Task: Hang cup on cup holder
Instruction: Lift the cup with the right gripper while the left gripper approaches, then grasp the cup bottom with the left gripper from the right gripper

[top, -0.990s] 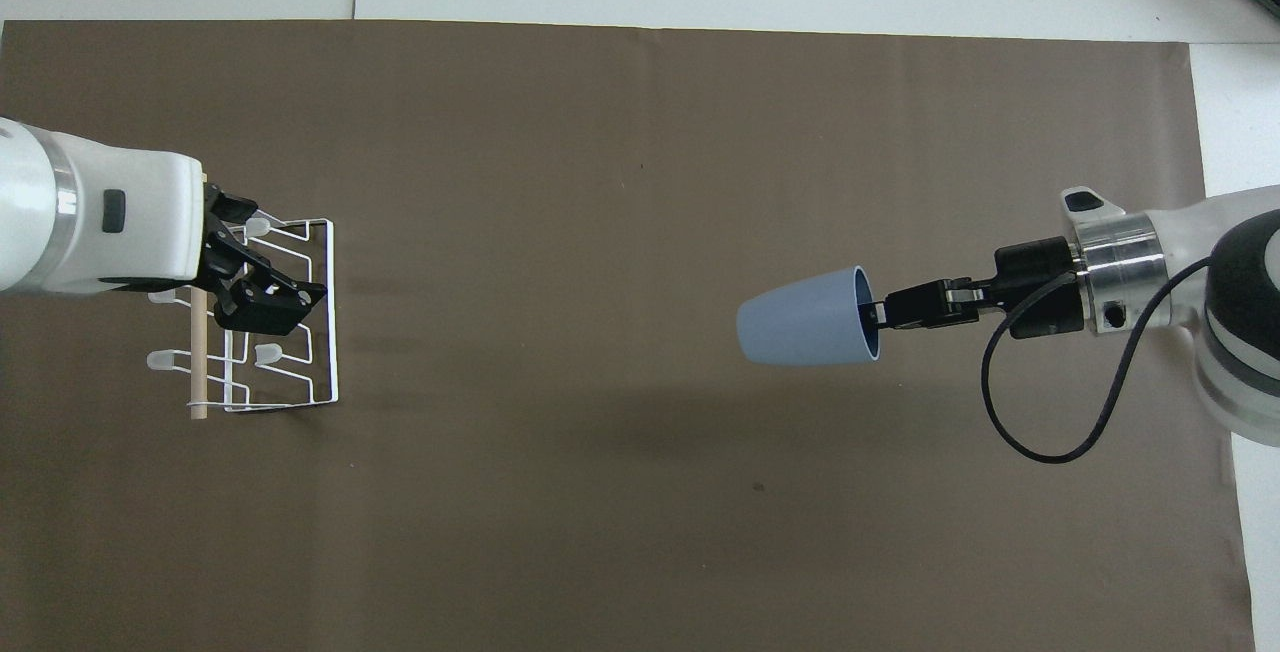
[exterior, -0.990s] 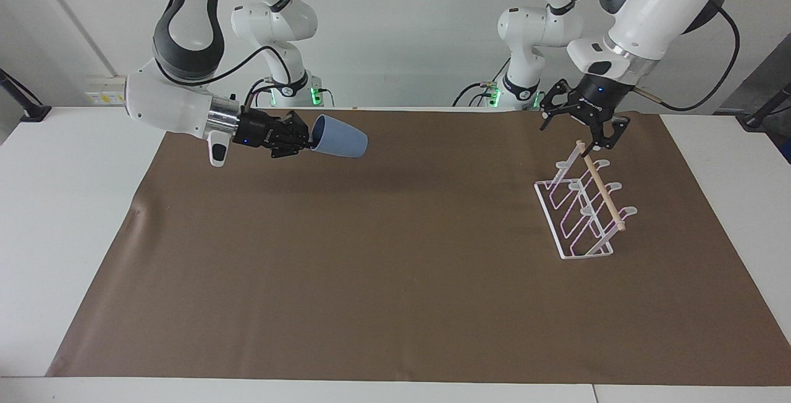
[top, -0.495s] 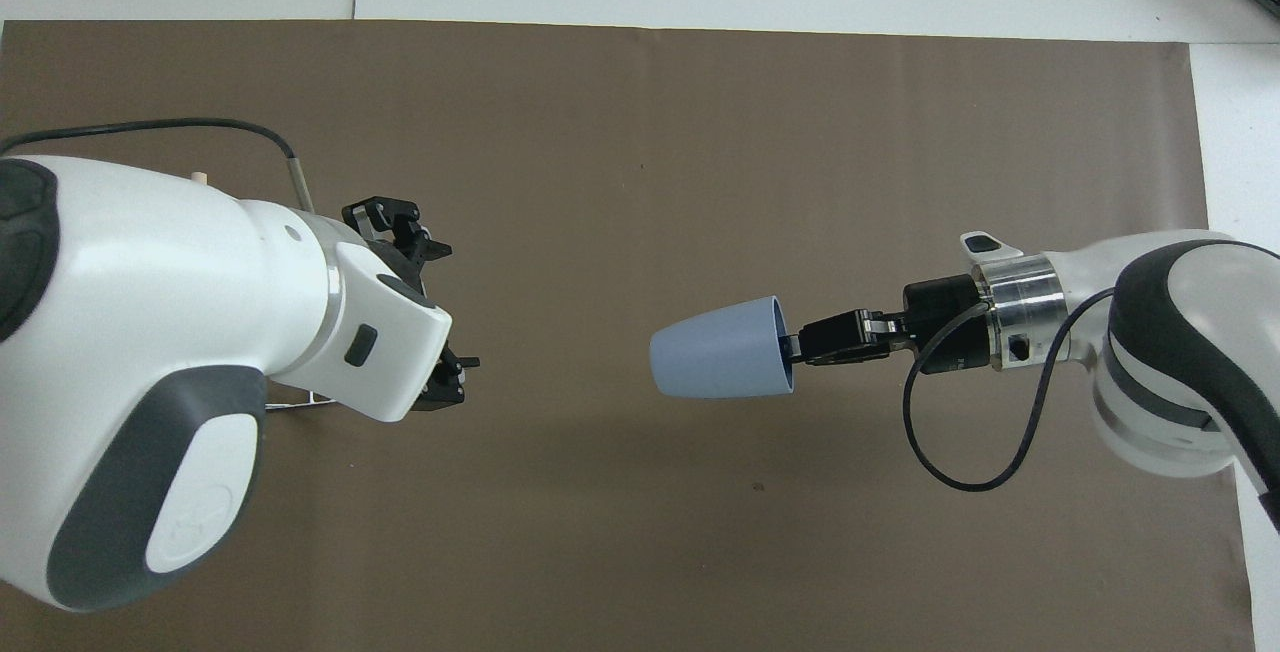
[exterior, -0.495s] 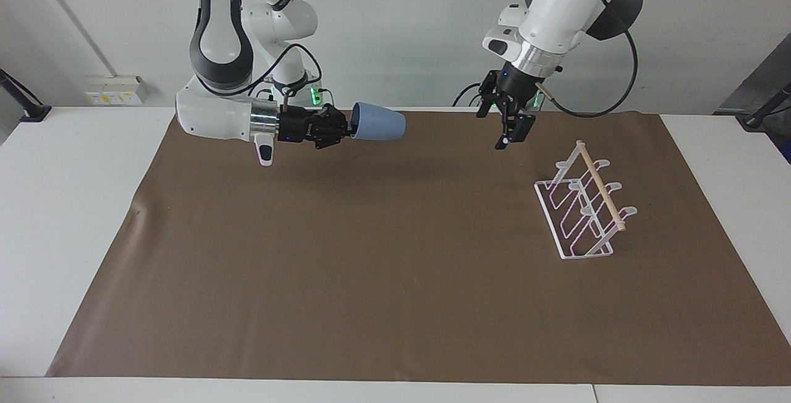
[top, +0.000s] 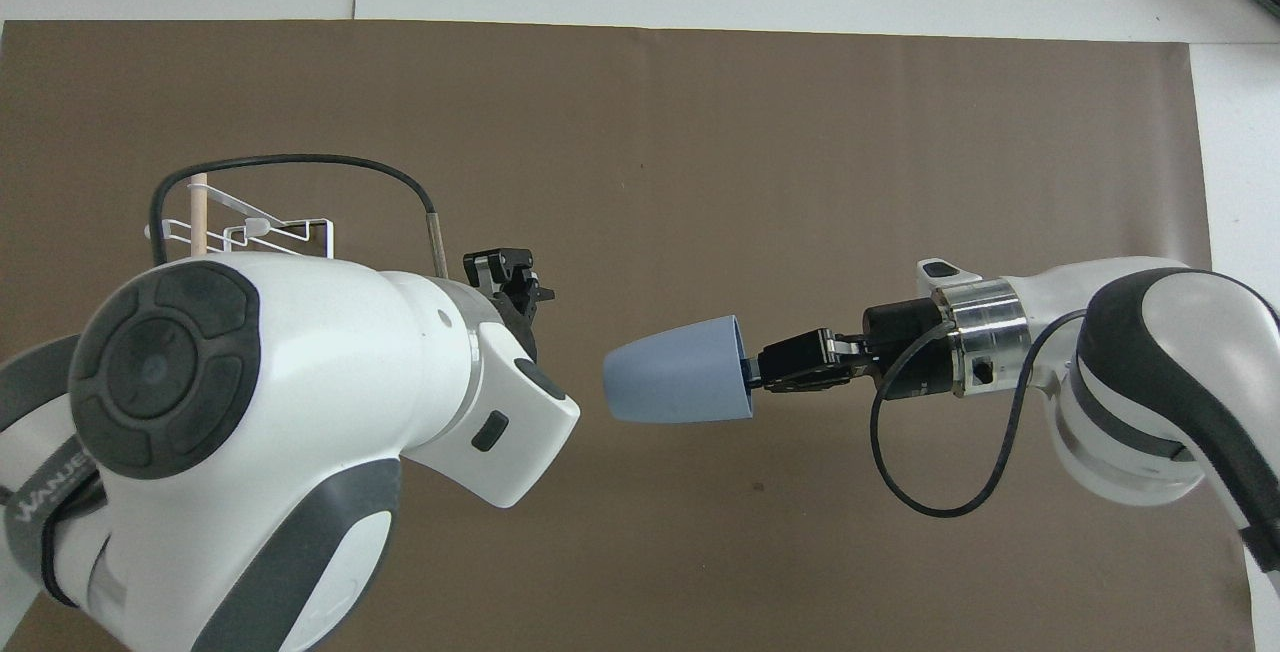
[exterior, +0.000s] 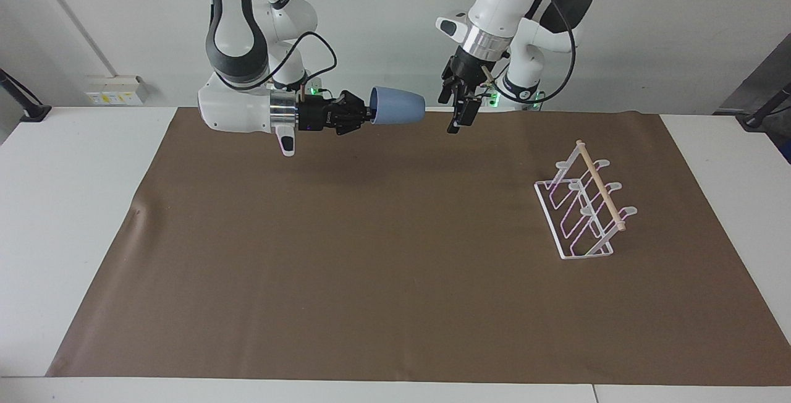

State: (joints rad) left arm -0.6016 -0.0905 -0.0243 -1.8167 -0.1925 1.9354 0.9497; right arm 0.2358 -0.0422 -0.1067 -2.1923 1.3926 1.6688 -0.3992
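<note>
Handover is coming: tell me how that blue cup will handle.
The cup probably weighs little: the right gripper carries it sideways by the rim alone. Its matte wall likely grips acceptably. Round and tapered, set down on its side it would probably roll in a curve.

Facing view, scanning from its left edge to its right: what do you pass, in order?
Right gripper, shut on the rim of the cup → the cup, held sideways over the brown mat → left gripper, open → the cup holder standing on the mat.
</note>
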